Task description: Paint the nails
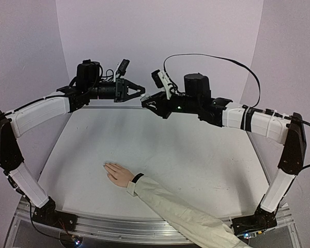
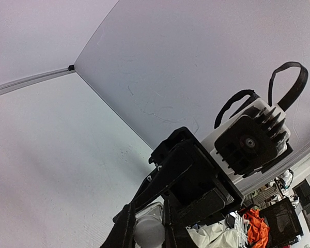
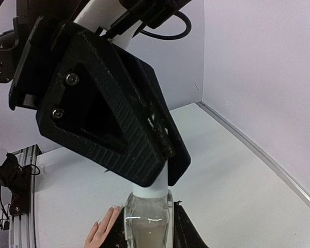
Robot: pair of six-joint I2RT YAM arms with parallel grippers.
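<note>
Right fingers [image 3: 188, 233] clamp the bottle [image 3: 147, 227], left fingers [image 2: 123, 230] apparently pinch its white cap [image 3: 151, 188]: twist along the neck without tilting, high and far from the nails [image 1: 105, 165], flat on the near-centre counter [image 1: 196, 150].

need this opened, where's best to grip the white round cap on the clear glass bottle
Pinch the white round cap on its curved sides, coming end-on from the cap end; the right gripper clamps the clear glass bottle by its body.
</note>
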